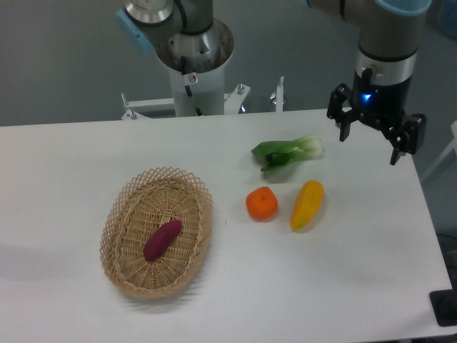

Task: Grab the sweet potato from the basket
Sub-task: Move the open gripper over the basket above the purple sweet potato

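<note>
Pincer (371, 146) agape, sweet potato (163, 239) well apart

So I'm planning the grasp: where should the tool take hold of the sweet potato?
Probably from above, across the thick middle of the sweet potato. It lies flat and diagonal in the basket, so the narrow sides are free and the tapered ends would slip.

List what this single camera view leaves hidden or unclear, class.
- Underside of the sweet potato: hidden against the basket floor.
- Tool finger pads: too small and dark to make out.
- Arm above the tool: cut off by the top edge.
- Far side of the bok choy: faces away.
</note>
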